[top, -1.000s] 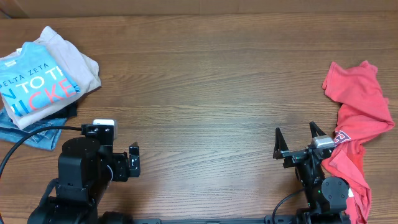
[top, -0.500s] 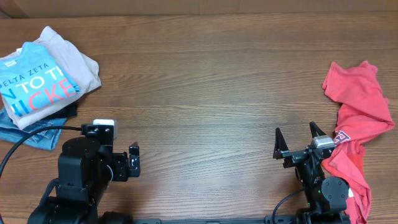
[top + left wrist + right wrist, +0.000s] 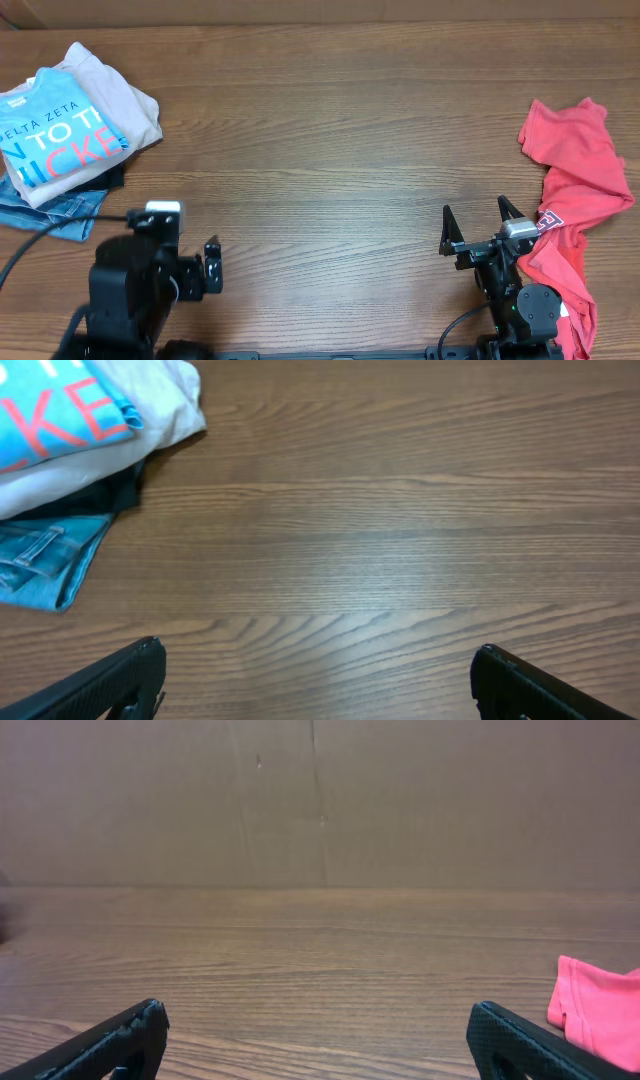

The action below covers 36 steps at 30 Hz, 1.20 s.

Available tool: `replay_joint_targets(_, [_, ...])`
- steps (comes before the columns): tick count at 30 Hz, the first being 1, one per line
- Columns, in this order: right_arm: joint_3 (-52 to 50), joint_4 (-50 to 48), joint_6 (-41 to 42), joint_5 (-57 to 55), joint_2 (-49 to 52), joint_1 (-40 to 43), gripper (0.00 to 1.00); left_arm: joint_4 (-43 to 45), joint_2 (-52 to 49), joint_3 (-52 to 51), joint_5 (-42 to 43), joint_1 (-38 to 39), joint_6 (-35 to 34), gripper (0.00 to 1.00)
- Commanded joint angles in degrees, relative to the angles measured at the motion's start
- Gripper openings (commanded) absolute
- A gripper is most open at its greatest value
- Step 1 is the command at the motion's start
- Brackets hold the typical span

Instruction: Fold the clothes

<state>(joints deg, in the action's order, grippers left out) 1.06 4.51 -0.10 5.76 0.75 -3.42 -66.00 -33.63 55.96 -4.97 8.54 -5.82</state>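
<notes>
Left wrist view: L gripper (image 3: 315, 653) has its jaws spread wide w/ nothing between them, only bare wood table (image 3: 380, 530) under the gap. R gripper (image 3: 475, 210) is likewise wide open and empty, both black fingertips pointing toward the far side of the table; in right wrist view its fingers (image 3: 120, 1040) frame bare wood and a plain brown wall (image 3: 320, 800) beyond. Just beside R gripper, on its outer side, lies the red T-shirt (image 3: 575, 170), crumpled and unfolded along the table's right edge, running from the far-right area down past the R arm, w/ a small white-print patch showing near the gripper; whether cloth touches the arm can't be told. A corner of that red fabric shows at lower right in right wrist view. Well apart from L gripper, at the far-left corner, sits a pile: sky-blue T-shirt (image 3: 55, 140) folded on top, white and red letters facing up, resting on a cream garment (image 3: 125, 100), w/ a dark garment (image 3: 112, 178) and denim jeans (image 3: 45, 215) sticking out underneath on the near side. Black cable (image 3: 40, 235) runs from the L arm off the left edge, near the jeans. Middle of the table between the two arms is bare wood.
</notes>
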Motion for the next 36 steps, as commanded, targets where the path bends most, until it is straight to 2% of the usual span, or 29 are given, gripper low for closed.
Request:
replay_joint_targets(1, [-0.59, -0.31, -0.35, 0.04, -0.52, -0.07, 1.00, 2.12, 6.29, -6.58, -1.01, -0.70, 0.68, 1.00])
replay_joint_targets(5, [-0.59, -0.31, -0.35, 0.04, -0.52, -0.07, 1.00, 10.62, 15.37, -18.45, -0.98, -0.81, 0.66, 1.00])
replay_joint_targets(7, [-0.59, -0.31, -0.33, 0.04, -0.52, -0.07, 1.00, 18.36, 21.97, -27.43, -0.96, -0.81, 0.46, 1.00])
replay_joint_targets(13, [-0.59, -0.31, -0.33, 0.04, -0.52, -0.07, 1.00, 34.62, 32.39, -40.96, -1.05, -0.81, 0.48, 1.00])
replay_joint_targets(21, [-0.59, -0.31, -0.33, 0.04, -0.52, -0.07, 1.00, 62.05, 33.44, -55.06, -5.95, -1.36, 1.51, 1.00])
replay_joint_targets(36, [-0.59, -0.31, -0.33, 0.04, -0.52, -0.07, 1.00, 62.45, 33.44, -55.69, -4.20, -3.28, 1.55, 1.00])
